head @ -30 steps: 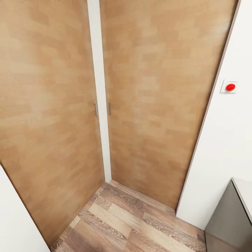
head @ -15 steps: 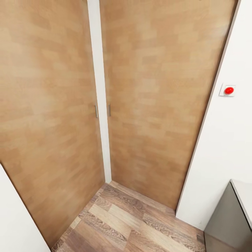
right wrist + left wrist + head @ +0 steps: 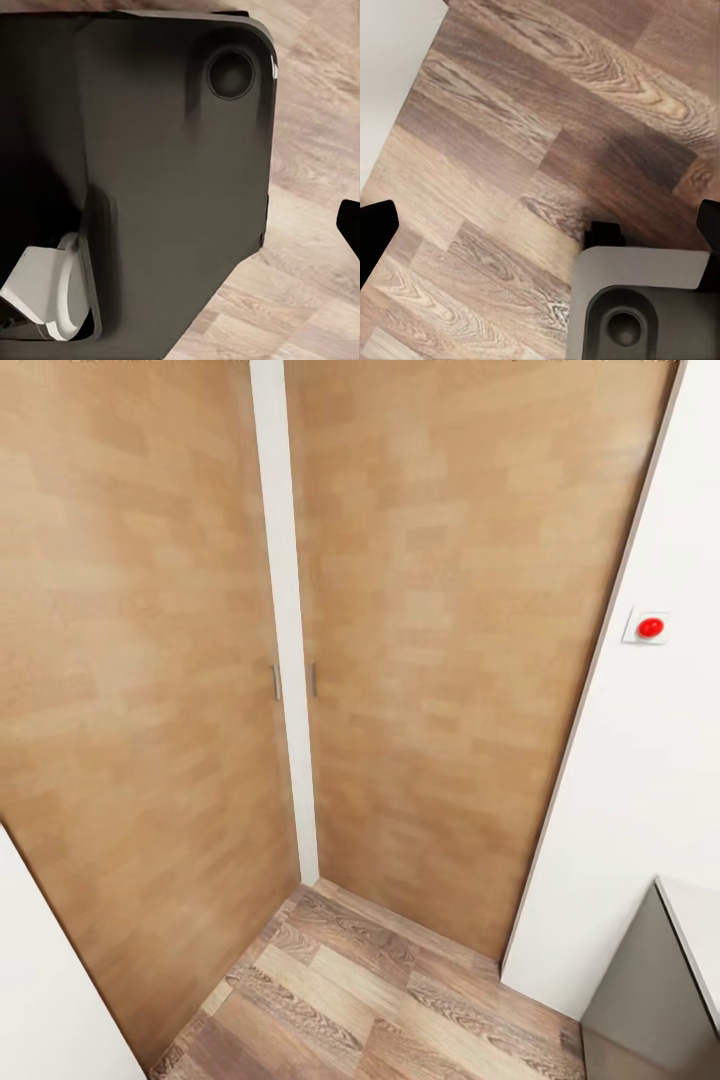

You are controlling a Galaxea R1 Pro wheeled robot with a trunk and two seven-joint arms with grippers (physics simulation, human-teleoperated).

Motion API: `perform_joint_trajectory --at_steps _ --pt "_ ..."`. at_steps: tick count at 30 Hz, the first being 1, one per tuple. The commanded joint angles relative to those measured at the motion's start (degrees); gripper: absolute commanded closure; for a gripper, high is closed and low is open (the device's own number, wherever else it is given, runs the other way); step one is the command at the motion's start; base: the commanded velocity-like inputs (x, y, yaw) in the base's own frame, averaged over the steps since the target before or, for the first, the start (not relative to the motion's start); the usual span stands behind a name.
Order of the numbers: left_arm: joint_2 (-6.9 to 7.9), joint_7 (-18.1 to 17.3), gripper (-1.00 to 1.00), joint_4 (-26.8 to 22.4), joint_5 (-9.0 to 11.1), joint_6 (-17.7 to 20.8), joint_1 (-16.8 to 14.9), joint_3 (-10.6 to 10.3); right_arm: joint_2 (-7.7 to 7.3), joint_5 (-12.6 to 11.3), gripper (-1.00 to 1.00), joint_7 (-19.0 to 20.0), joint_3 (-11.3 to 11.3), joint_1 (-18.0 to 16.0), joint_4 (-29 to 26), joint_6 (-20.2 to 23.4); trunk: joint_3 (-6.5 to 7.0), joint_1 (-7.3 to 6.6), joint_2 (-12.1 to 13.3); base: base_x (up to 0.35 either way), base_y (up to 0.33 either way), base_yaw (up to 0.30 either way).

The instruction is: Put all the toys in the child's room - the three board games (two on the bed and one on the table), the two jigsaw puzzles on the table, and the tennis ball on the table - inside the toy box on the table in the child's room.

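The board games, jigsaw puzzles, tennis ball, toy box, table and bed are out of view. The head view faces two tall wooden doors [image 3: 450, 660] meeting in a corner, with a white post [image 3: 285, 660] between them. In the left wrist view my left gripper [image 3: 540, 225] is open, its black fingertips [image 3: 375, 236] at both edges of the picture over wood-plank floor [image 3: 510, 135], nothing between them. In the right wrist view one black fingertip [image 3: 349, 225] of the right gripper shows far out at the edge, beside my dark base [image 3: 150, 172].
A white wall [image 3: 650, 780] with a red button [image 3: 650, 627] stands on the right. A grey cabinet [image 3: 650, 990] sits at the lower right. Another white wall [image 3: 40, 980] closes the lower left. Wood-plank floor [image 3: 350, 990] lies between them.
The whole head view has shifted slightly: the red button now sits lower in the picture, so the camera has moved. Nothing in the scene itself has changed.
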Motion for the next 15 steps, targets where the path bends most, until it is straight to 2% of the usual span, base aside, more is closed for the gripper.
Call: perform_joint_trajectory --at_steps 1,6,15 --pt "0.0 0.1 -1.0 -0.1 0.1 0.7 -0.4 0.1 -0.07 -0.1 -1.0 0.1 -0.1 -0.1 -0.2 -0.2 0.11 -0.22 0.4 0.0 0.0 0.0" --pt "-0.03 0.1 -1.0 -0.3 0.6 1.4 -1.6 0.7 -0.42 -0.3 -1.0 0.4 -0.2 -1.1 -1.4 0.4 1.01 -1.32 2.4 0.0 0.0 0.0" --pt "-0.11 -1.0 -1.0 -0.6 1.2 1.3 -2.1 1.9 -0.03 -0.5 -1.0 0.5 -0.3 -1.9 -2.3 1.4 2.63 -3.3 6.0 0.0 0.0 0.0"
